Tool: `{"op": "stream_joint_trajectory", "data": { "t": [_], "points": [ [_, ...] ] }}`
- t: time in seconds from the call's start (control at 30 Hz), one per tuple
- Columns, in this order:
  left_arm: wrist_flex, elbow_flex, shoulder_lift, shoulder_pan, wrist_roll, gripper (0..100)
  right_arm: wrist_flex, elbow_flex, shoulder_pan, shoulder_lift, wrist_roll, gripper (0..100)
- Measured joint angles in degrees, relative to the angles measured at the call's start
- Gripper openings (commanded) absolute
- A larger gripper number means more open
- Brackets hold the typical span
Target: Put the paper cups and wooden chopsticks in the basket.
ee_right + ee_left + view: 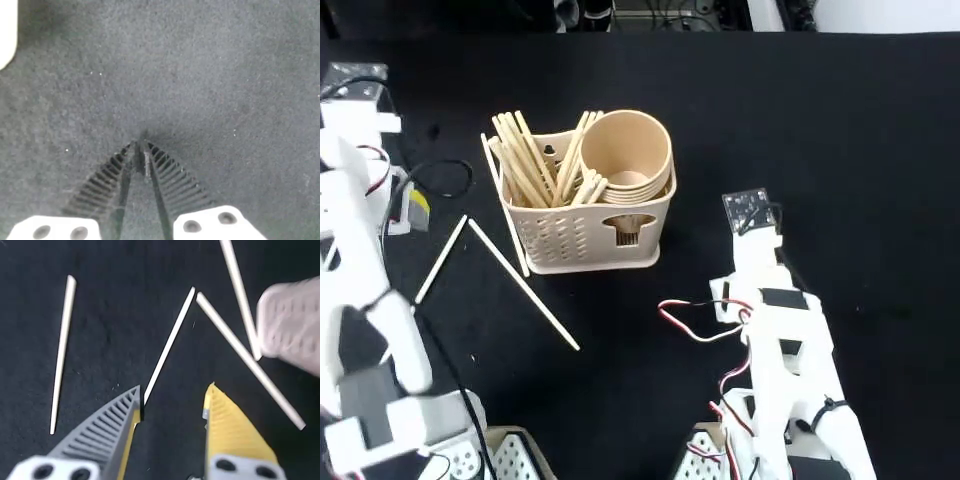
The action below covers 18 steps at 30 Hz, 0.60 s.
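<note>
The beige slotted basket (585,235) stands mid-table, holding stacked paper cups (625,150) and a bundle of wooden chopsticks (530,165). Loose chopsticks lie on the black cloth to its left: some flat, and one leaning on the basket's side (505,210). My left gripper (172,390) hovers open over them, with one chopstick (167,347) running toward the gap beside its grey finger (122,415); others lie at either side (62,350) (250,360). My right gripper (140,146) is shut and empty, just above bare cloth.
The left arm (360,260) spans the table's left edge, with cables beside it (430,180). The right arm (780,320) stretches up from the front right, its red and white wires (695,325) loose. The basket's wall (290,325) is close to my left gripper.
</note>
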Motion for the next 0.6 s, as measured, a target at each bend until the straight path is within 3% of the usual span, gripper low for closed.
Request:
{"op": "stream_joint_trajectory", "data": {
  "t": [0.17,0.6],
  "points": [
    [-3.25,4.57,9.23,-0.79,-7.38,21,0.00,0.00,0.00,0.00,0.00,1.2],
    [-30.42,23.21,20.31,-0.62,-8.53,21,0.00,0.00,0.00,0.00,0.00,1.2]
  ]
}}
